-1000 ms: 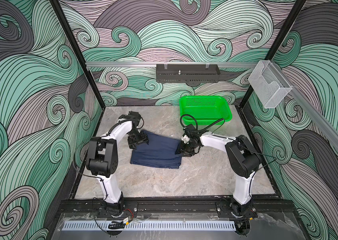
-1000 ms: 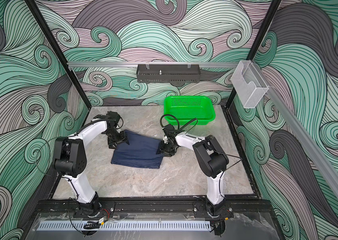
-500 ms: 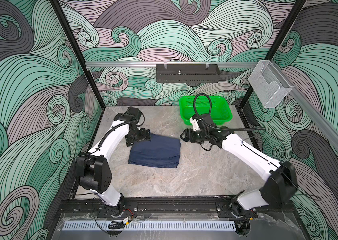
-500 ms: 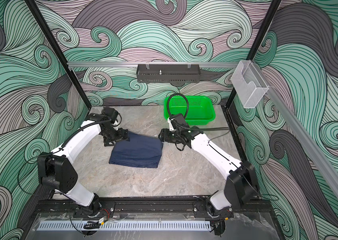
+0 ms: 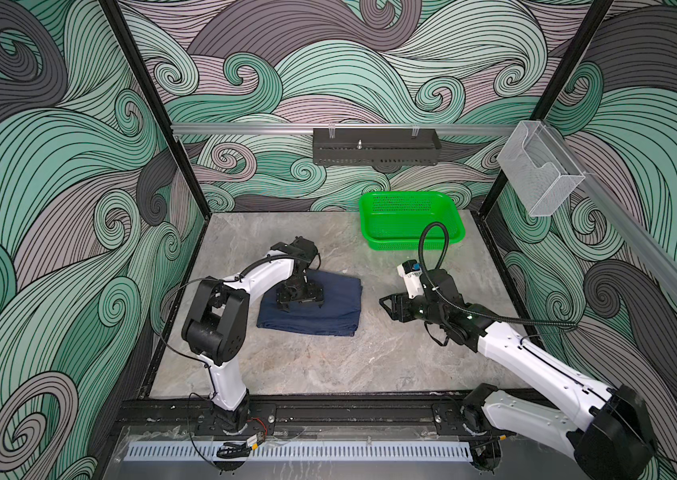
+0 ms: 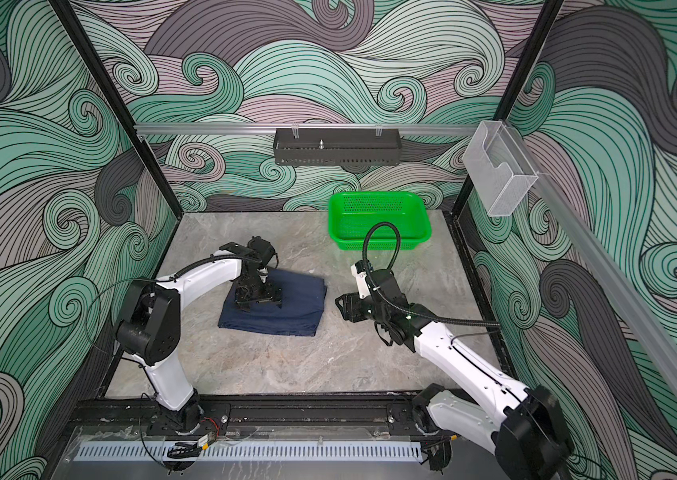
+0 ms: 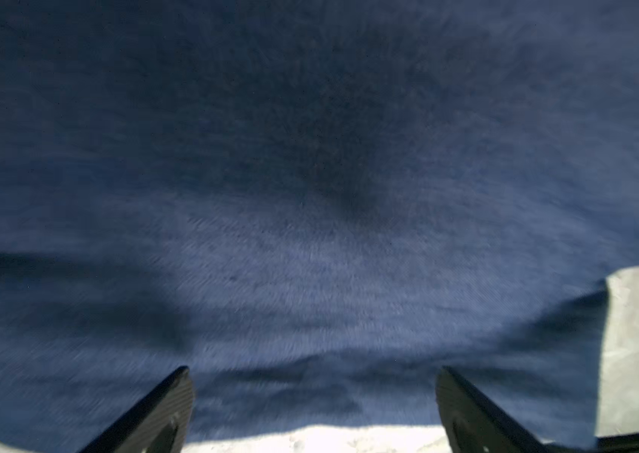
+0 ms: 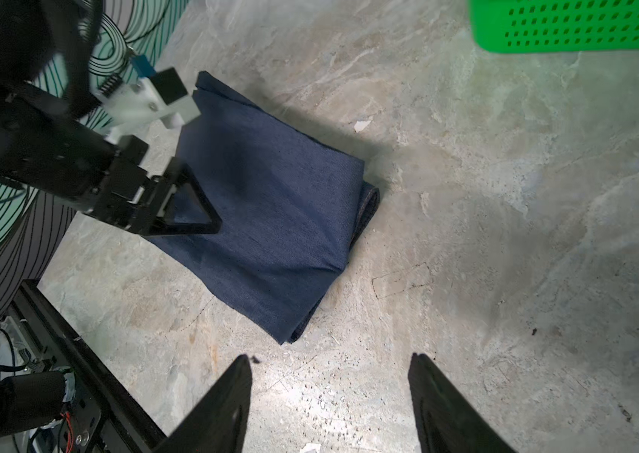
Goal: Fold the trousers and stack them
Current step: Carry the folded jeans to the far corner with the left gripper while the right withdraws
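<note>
The trousers (image 5: 337, 303) (image 6: 299, 303) lie folded into a flat navy rectangle left of the table's middle. My left gripper (image 5: 301, 306) (image 6: 261, 306) points down over their left half, open wide. In the left wrist view, blurred denim (image 7: 310, 157) fills the picture and nothing sits between the gripper (image 7: 313, 370) fingers. I cannot tell whether the tips touch the cloth. My right gripper (image 5: 386, 308) (image 6: 341, 307) hangs open over bare table, right of the trousers and apart from them. The right wrist view shows the fold (image 8: 271, 204) beyond the empty right gripper (image 8: 331, 357).
A green basket (image 5: 395, 245) (image 6: 341, 232) (image 8: 569, 27) stands at the back right, with the right arm's cable looping in front of it. A black tray (image 5: 374, 147) hangs on the back wall. A clear holder (image 5: 536, 178) is on the right rail.
The right gripper left the trousers' right edge and drew back to the right. The left gripper moved from the back left corner to over the fold and opened wider.
</note>
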Available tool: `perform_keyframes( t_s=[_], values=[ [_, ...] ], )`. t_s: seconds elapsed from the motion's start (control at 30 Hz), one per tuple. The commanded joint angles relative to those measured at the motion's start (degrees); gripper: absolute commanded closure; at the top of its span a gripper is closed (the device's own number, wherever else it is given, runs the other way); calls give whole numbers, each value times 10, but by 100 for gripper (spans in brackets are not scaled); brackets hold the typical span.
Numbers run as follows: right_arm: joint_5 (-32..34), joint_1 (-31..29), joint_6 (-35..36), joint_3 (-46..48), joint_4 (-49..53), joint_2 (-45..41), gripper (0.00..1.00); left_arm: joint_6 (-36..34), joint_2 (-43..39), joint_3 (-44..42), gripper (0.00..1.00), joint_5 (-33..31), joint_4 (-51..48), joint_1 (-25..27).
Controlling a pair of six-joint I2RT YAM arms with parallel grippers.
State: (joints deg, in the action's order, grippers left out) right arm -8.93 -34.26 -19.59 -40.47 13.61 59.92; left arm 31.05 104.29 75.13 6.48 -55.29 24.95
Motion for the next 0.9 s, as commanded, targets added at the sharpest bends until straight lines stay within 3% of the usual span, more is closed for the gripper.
perform_keyframes(
  t_s=[0.0, 0.2, 0.37, 0.6, 0.87],
  values=[
    [13, -5, 43, 19, -58, -26, 35, 18, 23, -10, 1, -24, 24, 4],
    [18, -7, 65, 48, -90, -49, 36, 19, 91, -6, 1, -59, 31, -1],
    [20, -8, 70, 49, -103, -49, 36, 4, 144, 28, 1, -79, 15, -38],
    [25, -8, 82, 37, -119, -35, 36, -46, 193, 159, 1, -143, -59, -114],
    [22, -9, 101, 6, -131, 7, 37, -96, 305, 372, 2, -201, -142, -191]
  ],
)
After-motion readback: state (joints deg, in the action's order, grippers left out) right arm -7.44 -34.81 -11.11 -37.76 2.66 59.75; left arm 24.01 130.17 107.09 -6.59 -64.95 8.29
